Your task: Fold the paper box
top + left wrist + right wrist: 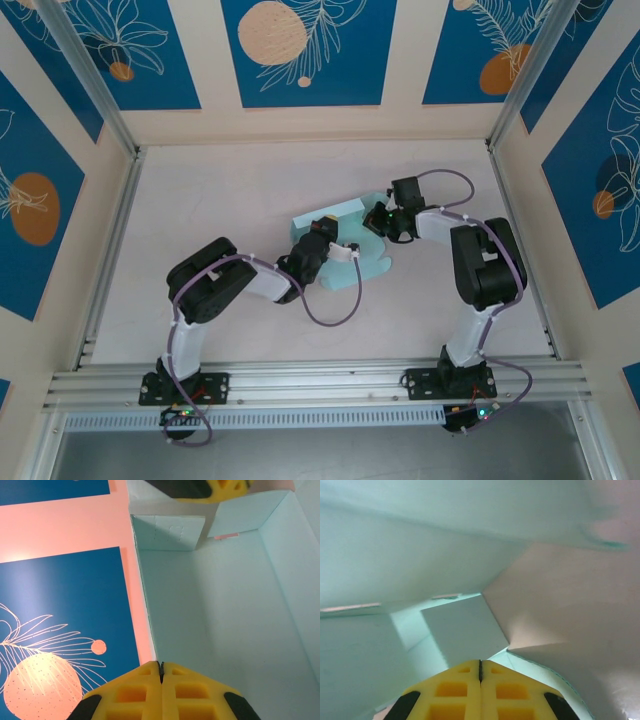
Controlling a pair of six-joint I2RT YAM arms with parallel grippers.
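Paper box (335, 214) partly erected at middle of surface (200, 200), open side up, long axis left to right, right end slightly farther. Left end effector (161, 666) and right end effector (480, 663) at its walls, pads pressed together.

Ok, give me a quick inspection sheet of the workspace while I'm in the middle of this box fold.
Surface: pale table, no marks seen.
Job's things: paper box mid-table, partly formed, far wall raised, flaps lying flat on the near side.
Clutter: nothing seen.
Grippers: left gripper shut, tips at the box's side wall; right gripper shut, tips inside the box by an inner flap. Whether either pinches card cannot be told.
Cables: left arm's cable loops over the table just near the box; right arm's cable arcs above its wrist.
Surroundings: blue leaf-print wall panels; aluminium rail along the near edge.
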